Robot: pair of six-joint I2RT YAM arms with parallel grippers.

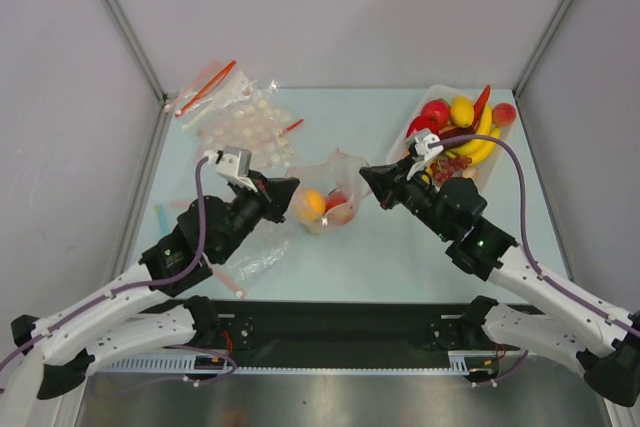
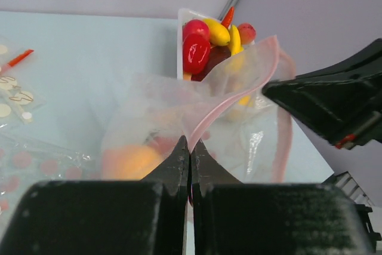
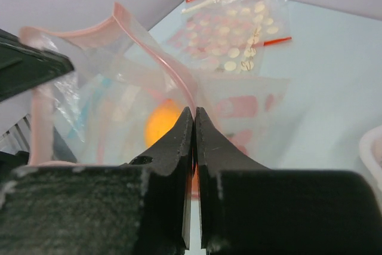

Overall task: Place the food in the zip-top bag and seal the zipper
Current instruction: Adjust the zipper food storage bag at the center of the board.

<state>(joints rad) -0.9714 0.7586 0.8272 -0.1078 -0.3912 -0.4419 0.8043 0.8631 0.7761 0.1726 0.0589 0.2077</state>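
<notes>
The clear zip-top bag (image 1: 328, 192) hangs between my two grippers at the middle of the table, its mouth up. My left gripper (image 1: 290, 197) is shut on the pink-orange zipper (image 2: 230, 100) at one end of the mouth; its fingertips (image 2: 182, 150) pinch the strip. From the other side, my right gripper (image 1: 365, 179) is shut on the same zipper (image 3: 161, 58). Inside the bag lie an orange peach (image 1: 314, 203) and a reddish piece of food (image 1: 338, 201). The peach (image 3: 161, 125) shows through the plastic just beside the left fingers. More food (image 1: 455, 122) is piled in the white tray.
The white tray (image 1: 400, 143) stands at the back right, behind my right arm. Clear bags printed with pale dots (image 1: 245, 117) lie at the back left. Another crumpled clear bag (image 1: 255, 262) lies by the left arm. Enclosure walls close both sides and the back.
</notes>
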